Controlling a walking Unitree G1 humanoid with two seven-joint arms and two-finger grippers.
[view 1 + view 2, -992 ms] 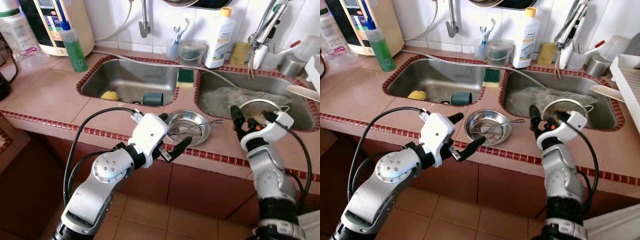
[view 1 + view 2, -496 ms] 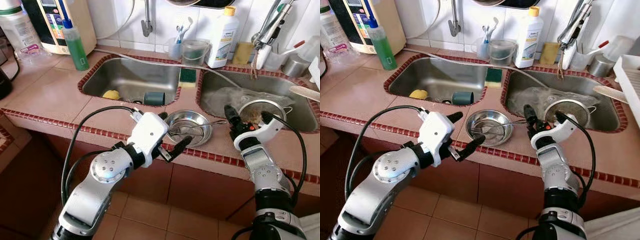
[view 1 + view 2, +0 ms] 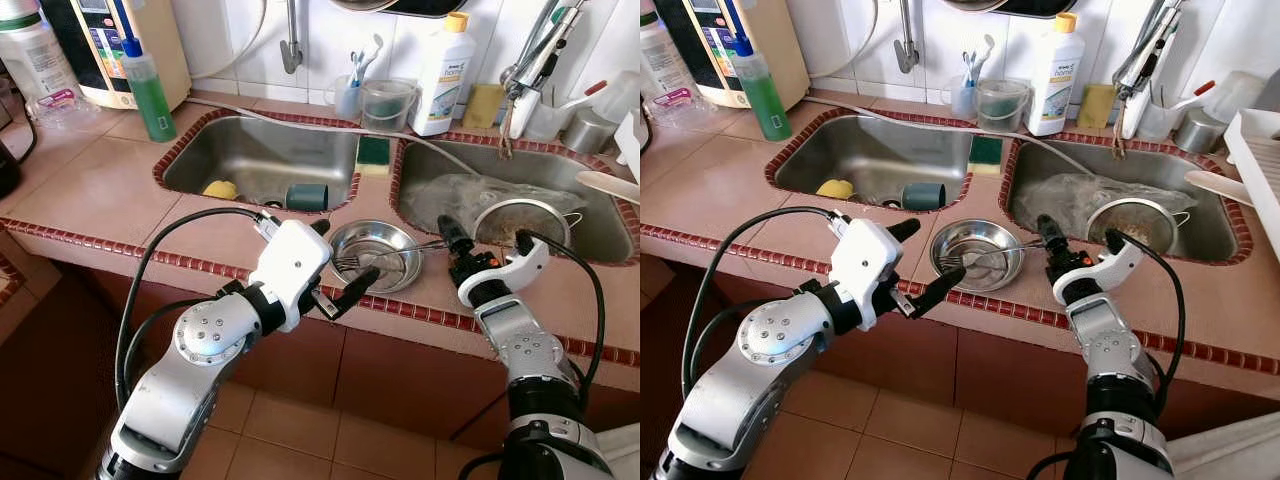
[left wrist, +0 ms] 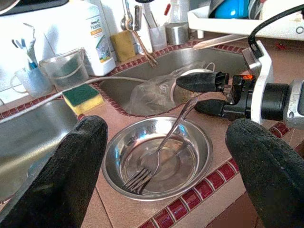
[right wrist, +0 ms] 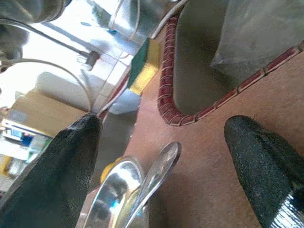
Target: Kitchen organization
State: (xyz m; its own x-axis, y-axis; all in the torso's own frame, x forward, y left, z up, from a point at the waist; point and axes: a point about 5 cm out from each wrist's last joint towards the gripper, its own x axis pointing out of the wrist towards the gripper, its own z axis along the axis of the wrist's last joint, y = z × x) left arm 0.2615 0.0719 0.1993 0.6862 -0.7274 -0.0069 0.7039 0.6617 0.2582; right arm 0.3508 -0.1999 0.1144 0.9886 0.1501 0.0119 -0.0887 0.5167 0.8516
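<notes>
The round shiny steel bowl (image 3: pixel 376 254) sits on the tiled worktop (image 3: pixel 100 190) with a steel fork (image 4: pixel 159 154) inside. The right end effector (image 3: pixel 1077 250), wide, waits at the bowl's 3 o'clock; the left end effector (image 3: pixel 340 268), wide, at 7 o'clock. Nothing is picked up yet, so tidying has barely begun.

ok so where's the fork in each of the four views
Left eye view: the fork lies in the steel bowl, handle toward the right gripper.
Right eye view: same bowl at picture centre, fork at.
Left wrist view: centre, tines in the bowl, handle pointing at the right gripper.
Right wrist view: only the handle end, between the fingers.
Shared landmark: the green and yellow sponge.
</notes>
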